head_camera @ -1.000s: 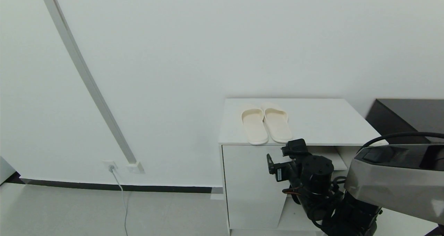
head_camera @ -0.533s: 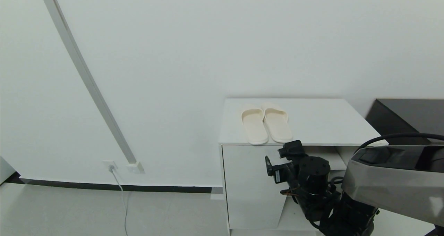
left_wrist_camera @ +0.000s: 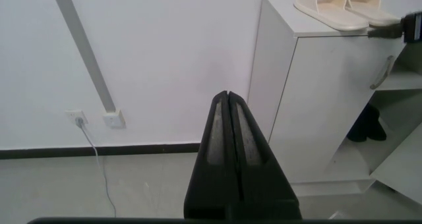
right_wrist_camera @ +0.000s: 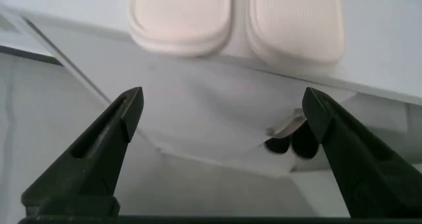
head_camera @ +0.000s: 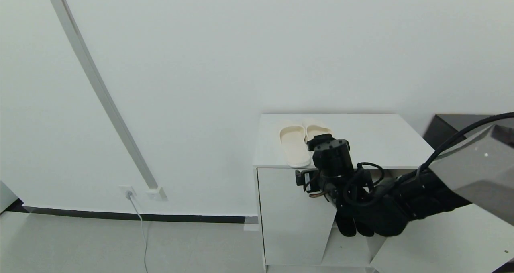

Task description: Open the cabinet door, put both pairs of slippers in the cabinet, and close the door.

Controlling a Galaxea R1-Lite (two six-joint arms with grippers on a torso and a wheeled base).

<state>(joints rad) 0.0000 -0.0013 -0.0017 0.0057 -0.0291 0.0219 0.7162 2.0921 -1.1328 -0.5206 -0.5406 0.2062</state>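
Note:
A pair of cream slippers (head_camera: 295, 144) (left_wrist_camera: 343, 6) (right_wrist_camera: 181, 13) lies on top of the white cabinet (head_camera: 381, 140), heels at its front edge. My right gripper (head_camera: 320, 139) (right_wrist_camera: 223, 95) is open and level with that edge, just in front of the heels and touching nothing; it hides part of the right-hand slipper in the head view. The cabinet's left door (head_camera: 289, 216) is shut, and the right door (head_camera: 441, 241) stands swung open. A dark pair of slippers (left_wrist_camera: 369, 125) (right_wrist_camera: 290, 141) sits inside on a shelf. My left gripper (left_wrist_camera: 227, 99) is shut and empty, to the left of the cabinet.
A black piece of furniture (head_camera: 453, 128) stands right of the cabinet. On the wall to the left are a slanted grey cable duct (head_camera: 100, 92) and a socket with a cable (head_camera: 129, 192) hanging to the floor. Bare floor (head_camera: 100, 245) lies left of the cabinet.
My right arm has risen from in front of the cabinet's door to its top front edge, and now covers part of the right-hand cream slipper. The slippers have not moved.

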